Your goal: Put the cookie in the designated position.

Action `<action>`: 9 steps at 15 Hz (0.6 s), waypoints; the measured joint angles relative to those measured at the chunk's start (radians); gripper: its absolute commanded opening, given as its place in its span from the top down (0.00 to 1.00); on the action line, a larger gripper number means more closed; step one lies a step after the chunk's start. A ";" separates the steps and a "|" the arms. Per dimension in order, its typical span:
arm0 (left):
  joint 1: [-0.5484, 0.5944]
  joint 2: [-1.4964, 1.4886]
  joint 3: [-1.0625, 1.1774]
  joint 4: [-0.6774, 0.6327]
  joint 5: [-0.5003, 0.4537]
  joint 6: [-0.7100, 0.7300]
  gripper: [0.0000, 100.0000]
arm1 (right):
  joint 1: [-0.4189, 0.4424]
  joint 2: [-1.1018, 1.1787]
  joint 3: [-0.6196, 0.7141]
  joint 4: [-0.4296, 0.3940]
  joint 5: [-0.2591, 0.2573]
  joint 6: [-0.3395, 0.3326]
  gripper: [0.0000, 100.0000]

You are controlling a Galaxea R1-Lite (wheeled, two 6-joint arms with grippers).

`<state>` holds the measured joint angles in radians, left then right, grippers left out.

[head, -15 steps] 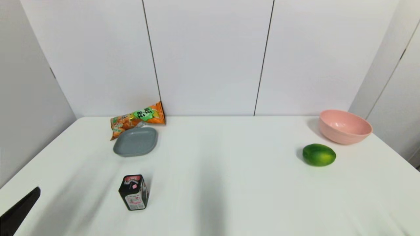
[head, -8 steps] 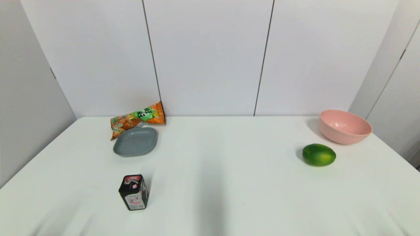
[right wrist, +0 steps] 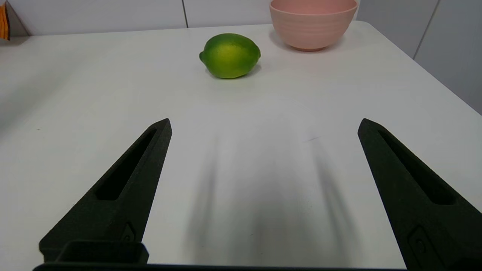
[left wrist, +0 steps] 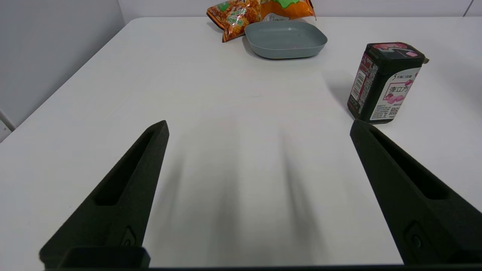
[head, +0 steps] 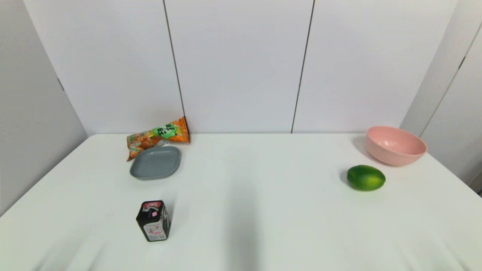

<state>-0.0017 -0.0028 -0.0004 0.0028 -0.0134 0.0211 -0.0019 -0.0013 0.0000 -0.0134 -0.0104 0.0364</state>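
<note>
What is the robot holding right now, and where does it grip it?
Nothing. Both the left gripper and the right gripper are open over bare table. The cookie lies untouched behind the plate.

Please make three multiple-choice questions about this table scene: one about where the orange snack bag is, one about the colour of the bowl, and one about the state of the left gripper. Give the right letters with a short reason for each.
1. Where is the cookie bag?
A. Behind the grey plate, with its near edge over the plate's back rim, against the wall
B. Inside the bowl
C. Beside the green fruit

2. What colour is the bowl?
A. Grey
B. Pink
C. Black

3. What is the state of the left gripper?
A. Shut on the black carton
B. Shut on nothing
C. Open and empty

Answers:
1 A: the head view shows the bag at the far edge of the table, leaning on the wall behind the plate.
2 B: it is pink in the head and right wrist views.
3 C: the left wrist view shows its fingers spread wide over bare table, with the black carton standing beyond them.
</note>
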 measured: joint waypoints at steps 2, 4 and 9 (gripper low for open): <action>0.000 0.000 0.000 0.000 0.000 0.000 0.00 | 0.000 0.000 0.000 0.000 0.000 0.001 0.00; 0.000 0.000 0.000 0.000 0.000 0.000 0.00 | 0.000 0.000 0.000 0.002 0.000 0.003 0.00; 0.000 0.000 0.000 0.000 0.000 0.000 0.00 | 0.000 0.000 0.000 0.004 -0.001 0.002 0.00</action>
<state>-0.0017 -0.0032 0.0000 0.0028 -0.0138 0.0211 -0.0017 -0.0013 0.0000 -0.0091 -0.0111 0.0385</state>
